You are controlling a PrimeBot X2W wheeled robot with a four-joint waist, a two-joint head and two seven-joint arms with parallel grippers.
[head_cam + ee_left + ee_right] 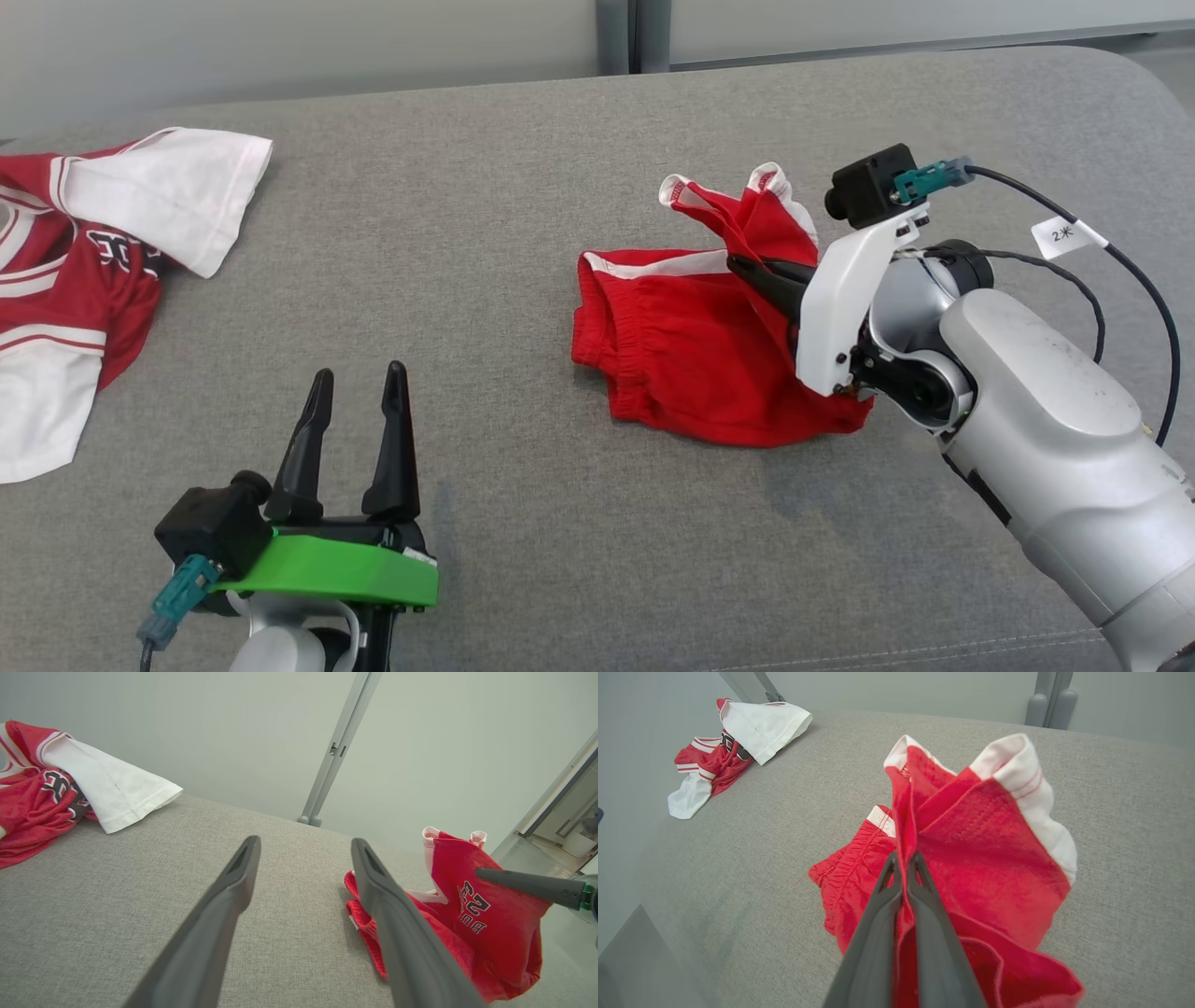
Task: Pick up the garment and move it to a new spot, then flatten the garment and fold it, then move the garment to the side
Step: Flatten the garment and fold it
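Fingers of our left gripper [359,373] stand wide apart with nothing between them, hovering low over the grey cushion [504,523] nearest to us. Further out and to the right, our right gripper [750,268] has its fingers pressed together on a fold of the red shorts [677,350]. It pinches the cloth near one leg, so that two white-trimmed hems stand up above the tips. The rest of the shorts lies crumpled on the cushion, elastic waistband toward our left, well apart from the left gripper.

We judge the garment light and limp, a thin mesh knit that will sag, bunch and twist from a single pinch. It may slide out of a shallow grip, but it is not fragile. For carrying, the hold on doubled cloth looks adequate. For flattening we would rather take the thicker, gathered waistband with one gripper at each end, or the leg hems at their corners.

Farthest off, at the cushion's left back, a red-and-white jersey [84,280] lies in a heap, and beyond it is a pale wall [280,47].
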